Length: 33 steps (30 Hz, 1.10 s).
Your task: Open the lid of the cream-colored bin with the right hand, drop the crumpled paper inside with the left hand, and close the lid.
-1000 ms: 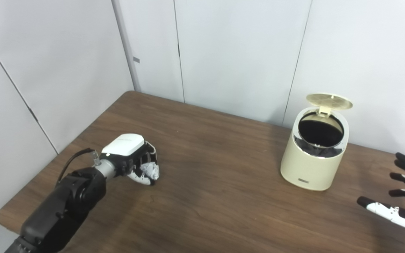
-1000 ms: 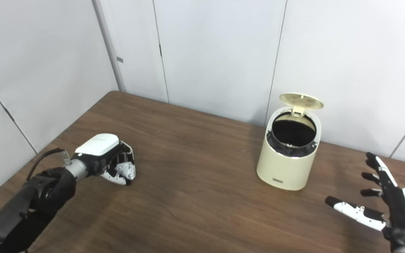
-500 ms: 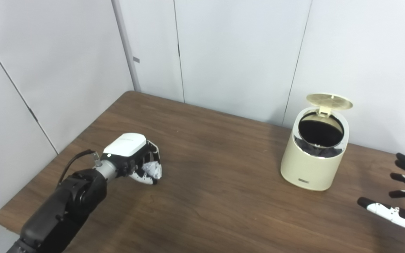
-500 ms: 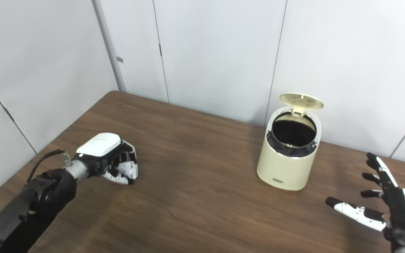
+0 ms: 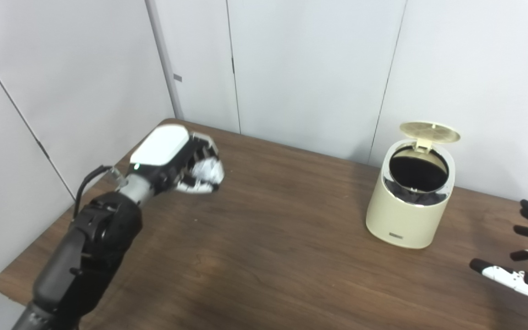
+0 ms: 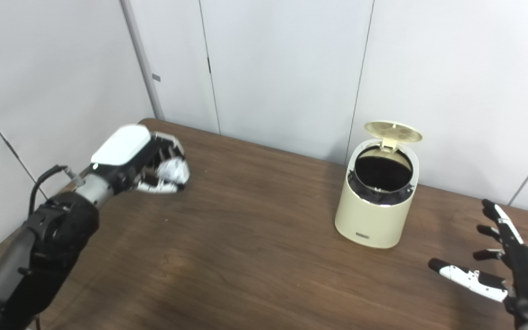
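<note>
A dark brown wood-grain table [image 5: 264,256] stands against pale wall panels. Directly on it sits only the cream bin [image 5: 408,206], upright toward the far right, its round lid [image 5: 429,132] tipped open at the back

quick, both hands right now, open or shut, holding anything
Left hand: shut on the crumpled paper, raised above the table.
Right hand: open, fingers apart, holding nothing.

Left robot hand [image 6: 142,164] raised above worktop [image 6: 255,238], fingers closed around crumpled paper [image 6: 173,170]. Cream-colored bin [image 6: 375,200] upright, lid [image 6: 393,130] open. Right robot hand [image 6: 504,271] low, fingers spread, holding nothing.
</note>
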Available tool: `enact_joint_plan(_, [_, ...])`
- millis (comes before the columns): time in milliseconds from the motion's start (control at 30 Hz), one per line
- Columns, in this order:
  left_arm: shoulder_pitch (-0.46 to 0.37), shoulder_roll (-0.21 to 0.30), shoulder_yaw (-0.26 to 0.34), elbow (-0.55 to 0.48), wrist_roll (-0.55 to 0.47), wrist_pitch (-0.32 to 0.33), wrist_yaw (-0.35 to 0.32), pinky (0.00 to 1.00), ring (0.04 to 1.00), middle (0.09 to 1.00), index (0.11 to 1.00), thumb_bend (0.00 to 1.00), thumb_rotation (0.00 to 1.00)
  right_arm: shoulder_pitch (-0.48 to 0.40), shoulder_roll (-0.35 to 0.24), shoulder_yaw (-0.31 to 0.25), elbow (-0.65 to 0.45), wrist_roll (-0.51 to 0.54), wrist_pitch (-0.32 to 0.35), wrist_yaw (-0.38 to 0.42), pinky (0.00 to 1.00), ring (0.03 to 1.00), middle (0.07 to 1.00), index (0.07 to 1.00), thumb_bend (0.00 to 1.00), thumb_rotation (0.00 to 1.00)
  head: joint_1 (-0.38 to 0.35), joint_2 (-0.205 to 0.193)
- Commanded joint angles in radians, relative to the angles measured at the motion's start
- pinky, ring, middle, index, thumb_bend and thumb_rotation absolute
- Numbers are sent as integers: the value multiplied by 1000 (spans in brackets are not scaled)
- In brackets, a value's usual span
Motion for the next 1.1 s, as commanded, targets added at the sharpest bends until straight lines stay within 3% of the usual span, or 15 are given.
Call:
enact_joint_plan(0, [-47,-6,-3,-35,10,-4,35,381,410,473,530,502,0,-45,-9,-4,-14,-6,-20,-12,581,814,907,910,797,278,-12,-5])
enact_joint_plan(167, [-95,-80,-49,-44,59,12,34,314,371,466,540,497,0,-45,-1,8,-23,-27,-11,-15,627,799,861,885,789,225,-58,-18])
enact_joint_plan(300, [-131,-144,-84,-36,87,12,55,319,378,471,537,498,0,-45,11,12,-31,-43,12,-18,647,804,874,887,799,154,-100,-21])
enact_joint_plan(500, [-178,-224,-111,-12,90,27,70,300,368,480,540,496,0,-42,16,10,-9,-47,-30,-31,663,802,877,889,811,137,-197,-31])
enact_joint_plan(633, [-212,-263,-129,34,61,-4,109,336,388,481,525,499,0,-37,27,10,12,-40,-65,-52,673,800,873,881,825,155,-253,-36])
enact_joint_plan(900, [-249,-294,-160,115,31,-74,181,329,384,474,534,498,0,-26,43,31,16,-60,-58,-60,665,814,894,887,831,199,-339,-52])
enact_joint_plan(1067, [-261,-314,-168,141,19,-83,208,325,383,472,538,498,0,-21,53,37,20,-62,-66,-70,653,811,894,890,829,202,-385,-62])
